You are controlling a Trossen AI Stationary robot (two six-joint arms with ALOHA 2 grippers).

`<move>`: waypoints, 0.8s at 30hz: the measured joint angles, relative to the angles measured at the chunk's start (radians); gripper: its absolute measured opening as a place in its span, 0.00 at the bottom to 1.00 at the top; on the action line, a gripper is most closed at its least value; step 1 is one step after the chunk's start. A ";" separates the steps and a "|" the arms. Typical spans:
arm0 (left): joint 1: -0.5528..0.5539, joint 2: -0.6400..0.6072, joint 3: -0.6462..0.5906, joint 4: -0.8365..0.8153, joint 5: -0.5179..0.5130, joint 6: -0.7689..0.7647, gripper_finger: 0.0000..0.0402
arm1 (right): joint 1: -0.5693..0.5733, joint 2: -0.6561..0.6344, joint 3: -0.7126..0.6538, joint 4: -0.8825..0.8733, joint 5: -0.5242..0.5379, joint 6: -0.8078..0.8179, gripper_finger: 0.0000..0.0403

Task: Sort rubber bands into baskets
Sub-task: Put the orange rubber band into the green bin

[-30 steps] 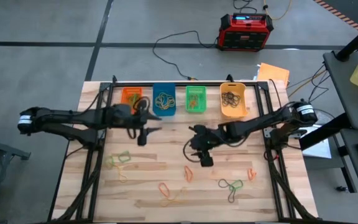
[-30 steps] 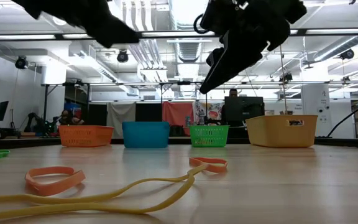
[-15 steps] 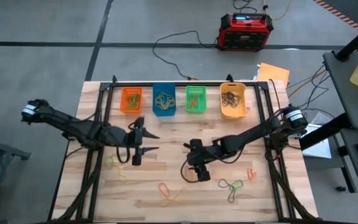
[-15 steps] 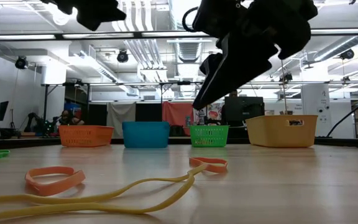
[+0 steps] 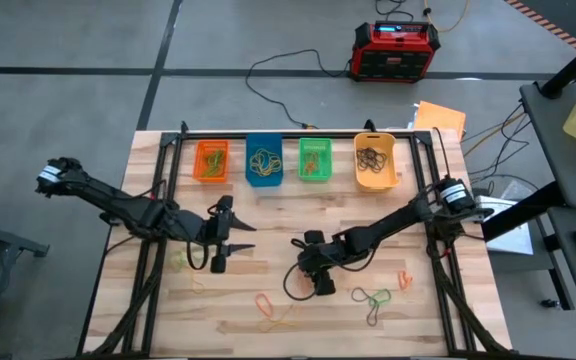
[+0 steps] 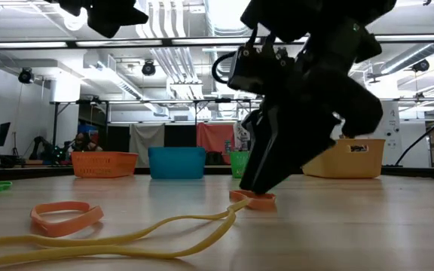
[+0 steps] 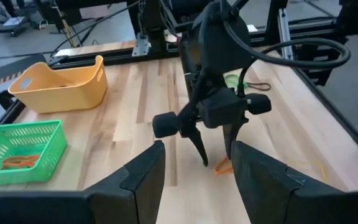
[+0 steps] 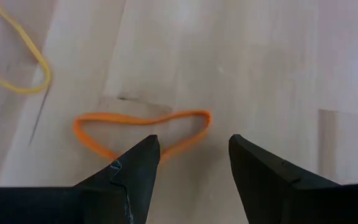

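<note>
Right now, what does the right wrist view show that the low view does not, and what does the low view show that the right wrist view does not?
Only the right wrist view: the open right gripper straddling one edge of the orange rubber band, whose whole loop shows.

Only the low view: four baskets in a row, orange, blue, green and yellow-orange, plus a second orange band.

Both: the orange band under the gripper, a yellow band and the wooden table.
</note>
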 joint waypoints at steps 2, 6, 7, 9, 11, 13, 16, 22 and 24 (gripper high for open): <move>0.000 0.005 0.000 0.001 -0.015 0.010 0.42 | 0.000 0.014 0.006 0.000 0.000 -0.013 0.47; 0.000 0.017 0.000 0.001 -0.073 0.011 0.42 | -0.002 0.020 0.007 -0.001 0.007 -0.023 0.46; 0.000 0.020 0.000 0.003 -0.077 0.011 0.42 | -0.002 0.020 0.007 -0.002 0.015 -0.023 0.46; 0.000 0.024 0.000 0.003 -0.077 0.011 0.42 | -0.002 0.025 0.007 -0.001 0.019 -0.024 0.46; 0.000 0.029 0.000 0.008 -0.077 0.011 0.42 | -0.002 0.027 0.007 -0.002 0.020 -0.022 0.45; 0.000 0.033 0.000 0.008 -0.077 0.011 0.42 | -0.002 0.027 0.005 -0.003 0.021 -0.019 0.43; 0.000 0.037 0.000 0.009 -0.078 0.012 0.42 | -0.002 0.027 0.001 -0.004 0.022 -0.028 0.35; 0.001 0.044 0.000 0.010 -0.079 0.016 0.42 | -0.002 0.028 -0.001 -0.004 0.022 -0.055 0.14; 0.002 0.048 0.000 0.010 -0.079 0.020 0.42 | -0.002 0.028 -0.001 -0.006 0.023 -0.066 0.06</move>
